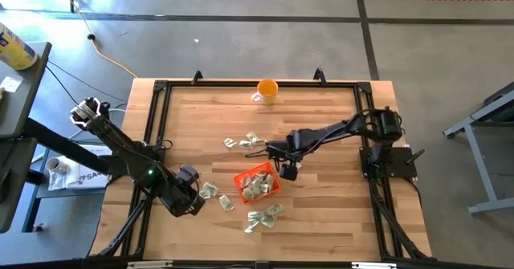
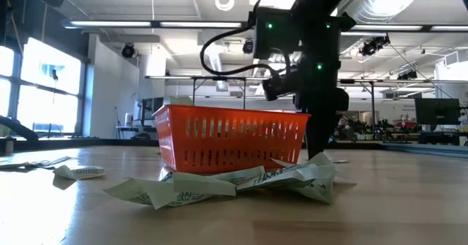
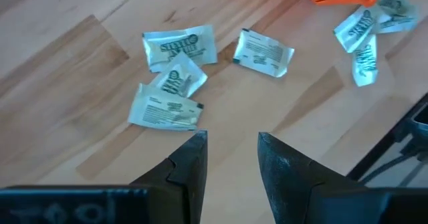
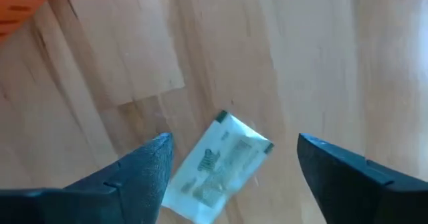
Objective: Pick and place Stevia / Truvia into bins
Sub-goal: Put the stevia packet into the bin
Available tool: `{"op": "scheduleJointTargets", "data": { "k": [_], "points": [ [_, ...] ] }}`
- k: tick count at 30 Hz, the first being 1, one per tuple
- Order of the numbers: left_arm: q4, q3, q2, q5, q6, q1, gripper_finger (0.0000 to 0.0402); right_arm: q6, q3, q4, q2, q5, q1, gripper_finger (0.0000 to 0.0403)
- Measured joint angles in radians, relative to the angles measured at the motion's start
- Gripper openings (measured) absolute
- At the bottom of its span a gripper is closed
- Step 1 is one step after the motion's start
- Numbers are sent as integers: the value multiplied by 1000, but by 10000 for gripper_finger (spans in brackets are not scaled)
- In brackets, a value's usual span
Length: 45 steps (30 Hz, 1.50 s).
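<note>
Nearest, in the low view: a crumpled heap of sachets (image 2: 241,183) on the wooden table (image 1: 321,213), just in front of the orange tray (image 2: 230,137). More sachets (image 1: 257,185) inside the tray. Right gripper (image 4: 231,160) beside the tray's far corner, fingers spread wide, gripping nothing; one loose sachet (image 4: 217,165) between them, lying flat on the table. Left gripper (image 3: 231,160) near the table's left front, half open, empty, facing three sachets (image 3: 175,83). Farther back, another scatter (image 1: 245,142); beyond, an orange mug (image 1: 267,91).
</note>
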Motion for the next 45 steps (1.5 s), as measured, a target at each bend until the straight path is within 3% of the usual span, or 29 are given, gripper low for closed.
{"op": "scheduleJointTargets", "data": {
  "k": [5, 8, 11, 17, 18, 25, 29, 31, 36, 40, 45],
  "points": [
    [6, 0, 0, 19, 0, 0, 166, -45, 8, -25, 67, 10, -4, 289],
    [5, 0, 0, 21, 4, 0, 165, -68, 11, -29, 100, -49, -23, 256],
    [0, 0, 0, 21, 5, 0, 166, -73, 12, -23, 114, -125, -51, 196],
    [-2, 0, 0, 21, 15, 0, 166, -82, 10, -13, 116, -232, -112, 28],
    [-2, 0, 0, 21, 23, 0, 166, -85, 10, -13, 114, -256, -120, 16],
    [-10, 0, 0, 18, 34, 0, 166, 37, -10, 31, -45, -324, -91, 8],
    [-25, 0, 0, -7, 75, 0, 165, 125, 23, 207, -191, -432, -45, 25],
    [-39, -1, 0, -30, 94, 1, 165, 166, 26, 331, -208, -496, -22, 42],
    [-38, -33, 0, -41, 101, 26, 166, 256, 64, 497, -149, -478, 29, 96],
    [-34, -64, 1, -18, 84, 48, 167, 260, 85, 476, -71, -474, 64, 156],
    [-22, -84, 19, 114, 50, 53, 203, 275, 103, 412, -75, -437, 88, 230]
  ]
}}
